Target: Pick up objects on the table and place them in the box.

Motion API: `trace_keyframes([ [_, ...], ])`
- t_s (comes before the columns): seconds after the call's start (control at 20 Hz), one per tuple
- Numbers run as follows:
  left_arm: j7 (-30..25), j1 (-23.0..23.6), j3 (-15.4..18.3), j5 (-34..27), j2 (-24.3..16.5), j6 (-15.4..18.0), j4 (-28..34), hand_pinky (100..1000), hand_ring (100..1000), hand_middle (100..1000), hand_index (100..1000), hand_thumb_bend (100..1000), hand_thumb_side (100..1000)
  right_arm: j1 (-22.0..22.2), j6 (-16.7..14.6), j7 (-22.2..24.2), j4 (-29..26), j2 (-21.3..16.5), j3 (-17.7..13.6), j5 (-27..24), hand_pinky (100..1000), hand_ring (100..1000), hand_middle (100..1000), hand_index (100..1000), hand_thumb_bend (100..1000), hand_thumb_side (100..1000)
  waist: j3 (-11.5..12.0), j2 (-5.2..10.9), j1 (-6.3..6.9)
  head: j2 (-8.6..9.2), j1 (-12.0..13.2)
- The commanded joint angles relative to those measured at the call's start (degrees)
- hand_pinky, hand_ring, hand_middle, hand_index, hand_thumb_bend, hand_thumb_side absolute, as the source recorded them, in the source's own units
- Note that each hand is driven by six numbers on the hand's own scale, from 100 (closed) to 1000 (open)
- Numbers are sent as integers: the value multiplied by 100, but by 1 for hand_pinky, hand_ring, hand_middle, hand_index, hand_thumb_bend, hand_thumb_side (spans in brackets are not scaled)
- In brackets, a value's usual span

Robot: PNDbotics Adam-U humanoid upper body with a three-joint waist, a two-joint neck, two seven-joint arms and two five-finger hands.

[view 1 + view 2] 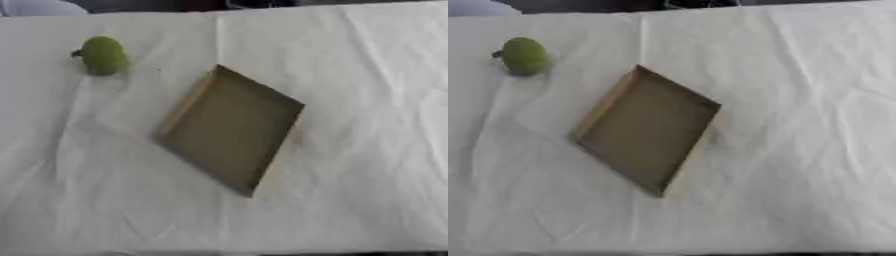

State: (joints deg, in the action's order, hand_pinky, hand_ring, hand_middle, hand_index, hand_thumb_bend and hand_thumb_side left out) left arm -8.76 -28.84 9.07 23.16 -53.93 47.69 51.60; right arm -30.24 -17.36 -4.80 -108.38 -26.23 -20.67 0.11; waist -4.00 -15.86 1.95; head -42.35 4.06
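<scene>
Box [229, 131]: shallow brown cardboard tray, open top, turned corner-on to you, sits mid-table on white cloth [367, 150]. Inside shows bare brown floor.

Green fruit [103, 55]: round, yellow-green, dark stub on its left side. Lies far-left on cloth, well apart from box, beyond box's far-left edge. Not in box.

Cloth: white, creased, covers table edge to edge; fold line runs from far edge down toward box's far corner.

Hands: neither of yours shows in either eye, so finger state — can't tell, nothing to read.

View diffs: nearly same pic. Right eye puts box and fruit further left in frame and shows more cloth to box's right; left eye shows more cloth left of fruit. Pale rounded shape [474, 7] at far-left corner, both eyes; can't make out what.
</scene>
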Motion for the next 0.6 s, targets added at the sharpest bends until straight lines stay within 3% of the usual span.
trace_keyframes([
  [0.05,-211,-266,-92,78,-28,-62,86,832,904,845,939,317,159,-76,-12,30,-58,-90,8,-44,762,676,696,782,100,293,-1,127,2,-46,48],
  [0.2,-450,-533,-169,140,175,-161,156,840,921,865,944,313,193,-71,-13,42,-54,-86,16,-52,762,676,696,782,100,290,8,140,1,-58,69],
  [0.3,-591,-707,-187,220,326,-314,187,850,939,903,945,342,132,-65,-14,48,-50,-90,19,-55,762,676,696,782,100,294,27,149,3,-60,80],
  [0.6,-1015,-1303,-253,674,1042,-924,419,858,941,886,947,347,120,-50,6,76,-71,-71,35,-68,762,676,695,782,100,295,112,171,16,-48,105],
])
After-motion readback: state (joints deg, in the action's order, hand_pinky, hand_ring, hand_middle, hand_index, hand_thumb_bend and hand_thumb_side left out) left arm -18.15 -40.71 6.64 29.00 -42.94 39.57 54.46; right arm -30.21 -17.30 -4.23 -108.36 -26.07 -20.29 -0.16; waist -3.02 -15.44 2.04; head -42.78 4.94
